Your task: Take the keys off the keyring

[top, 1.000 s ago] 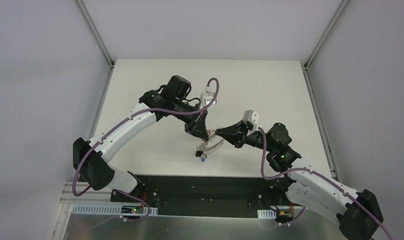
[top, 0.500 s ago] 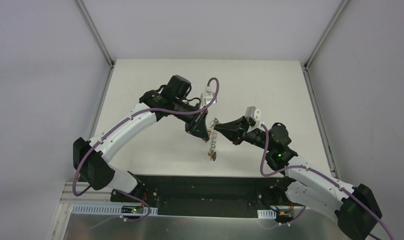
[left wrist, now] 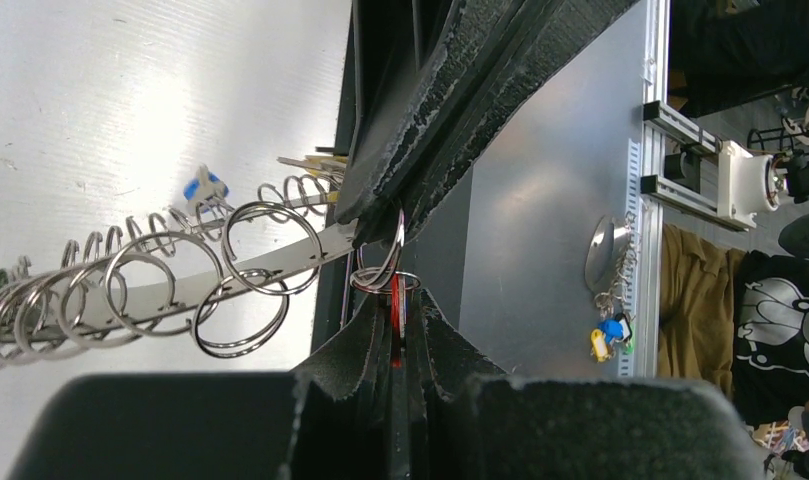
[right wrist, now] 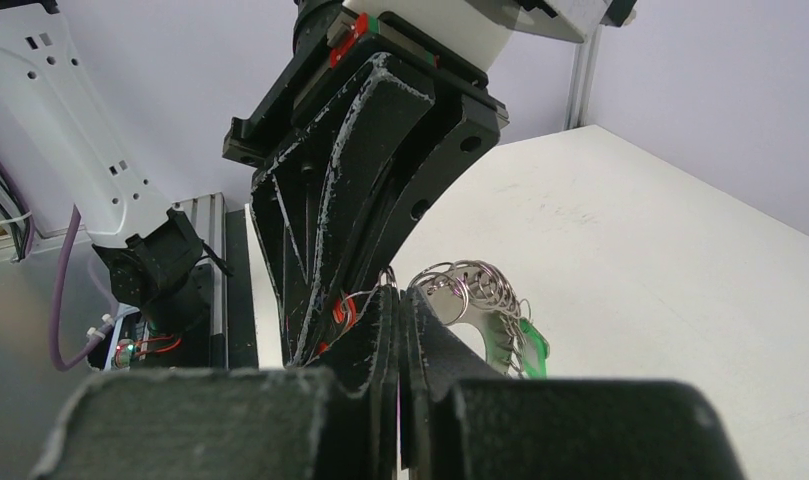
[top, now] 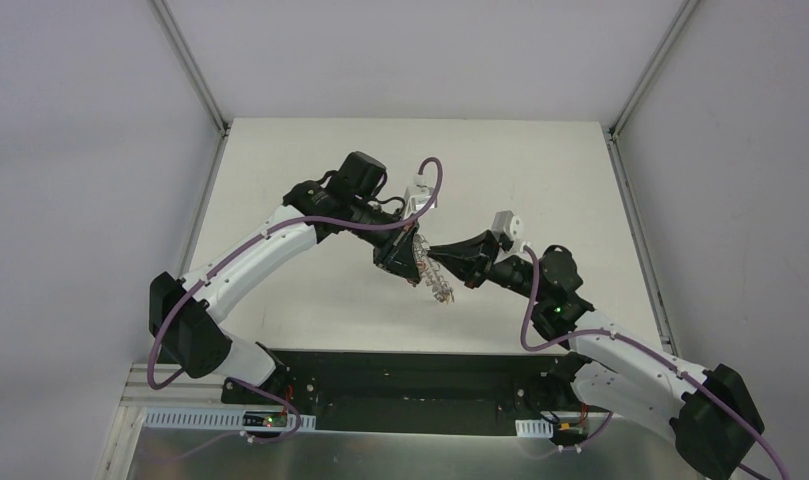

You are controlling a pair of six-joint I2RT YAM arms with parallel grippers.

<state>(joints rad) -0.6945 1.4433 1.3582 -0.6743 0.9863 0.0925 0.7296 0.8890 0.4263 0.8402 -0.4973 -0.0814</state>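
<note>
Change: the keyring (top: 441, 283) hung straight down half a second ago and now swings toward the near-right corner, above mid-table | left gripper (top: 412, 263) looks clamped on the red-tagged key (left wrist: 394, 308), right gripper (top: 432, 254) pinched on the keyring | you're tugging, nothing freed yet

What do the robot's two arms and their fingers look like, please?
The left arm and right arm have white link shells with black joint housings, and a purple cable loops along each. A green light glows on the right arm. The fingers are black, tapered, rough-edged plastic wedges.
</note>
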